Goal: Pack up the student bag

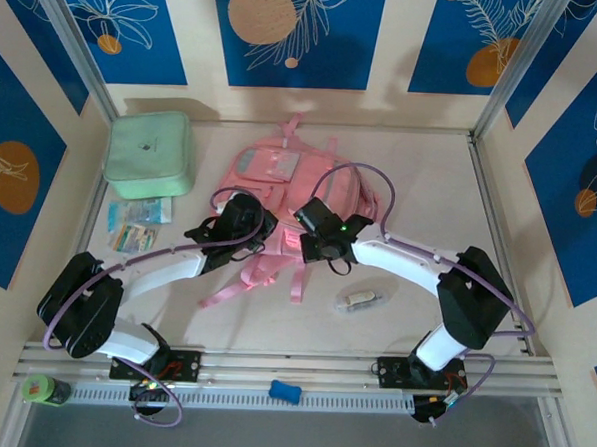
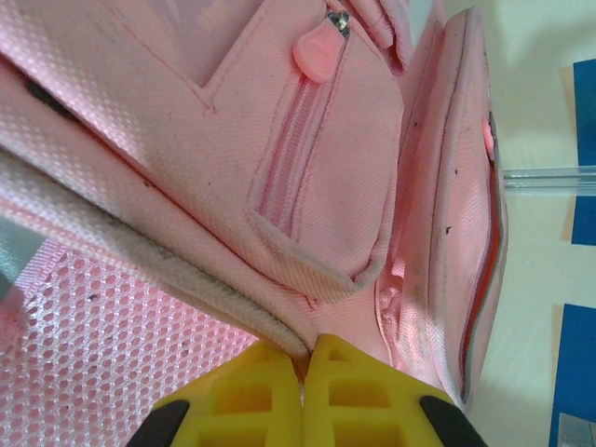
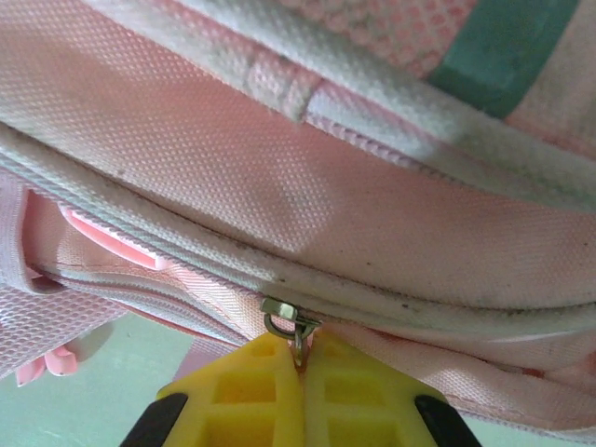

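Judged soft and limp, the student bag [image 1: 280,198] is pinched at a pale seam [image 2: 214,293] by the left gripper [image 2: 304,358], its metal zip pull [image 3: 291,328] clamped in the right gripper [image 3: 300,358].

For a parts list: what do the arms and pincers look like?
The left arm and right arm match: white links, bulky black joints, looping purple cables. A green light glows near the right wrist. The left pincer and right pincer have yellow fingers with square recesses and black corners.
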Robot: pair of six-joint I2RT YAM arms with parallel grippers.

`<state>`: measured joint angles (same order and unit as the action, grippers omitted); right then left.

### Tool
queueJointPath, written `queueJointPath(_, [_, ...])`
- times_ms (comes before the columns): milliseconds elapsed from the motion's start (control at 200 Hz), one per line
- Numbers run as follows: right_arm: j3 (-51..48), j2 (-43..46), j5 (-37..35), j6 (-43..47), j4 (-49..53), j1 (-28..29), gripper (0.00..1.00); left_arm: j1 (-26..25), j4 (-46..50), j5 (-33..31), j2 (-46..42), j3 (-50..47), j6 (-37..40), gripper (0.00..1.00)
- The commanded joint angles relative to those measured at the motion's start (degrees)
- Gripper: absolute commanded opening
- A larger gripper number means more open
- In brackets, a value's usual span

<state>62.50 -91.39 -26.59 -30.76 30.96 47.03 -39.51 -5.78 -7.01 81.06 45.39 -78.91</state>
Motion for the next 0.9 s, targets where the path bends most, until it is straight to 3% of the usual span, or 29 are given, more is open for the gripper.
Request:
queueJointPath(0, [2.42,-3.01,-0.42,0.23,3.84,-0.27,0.06,0.88,-1.76,0.05,-0.90,1.28,2.80,0.00])
queueJointPath(155, [4.50,-5.52,-0.14,0.78,2.18,-0.52,0.17,0.87,-1.04,-0.02,-0.99,1.94,3.59,0.00])
queueJointPath(300, [6.13,-7.68,-0.79,0.14,1.81,-1.19,0.21,0.76,-1.54,0.04,-1.08,1.72,3.49,0.00])
queueJointPath(410, [6.57,-6.75,-2.63,0.46,3.46,-1.41,0.01,0.89,-0.71,0.51,-1.22,1.99,4.42,0.00])
queueJointPath(555, [4.40,-1.69,-4.29,1.40,5.98,-1.97,0.00,2.29,0.24,0.99,-2.44,1.64,6.07,0.00])
queueJointPath(795, [-2.57,6.87,-4.13,2.59,11.43,-7.83,0.00,11.86,1.81,13.82,-1.39,2.82,13.00,0.00])
queueJointPath(895, [-2.82,8.92,-8.12,2.16,15.16,-8.65,0.00,15.51,3.66,18.27,0.73,4.93,16.58,0.00])
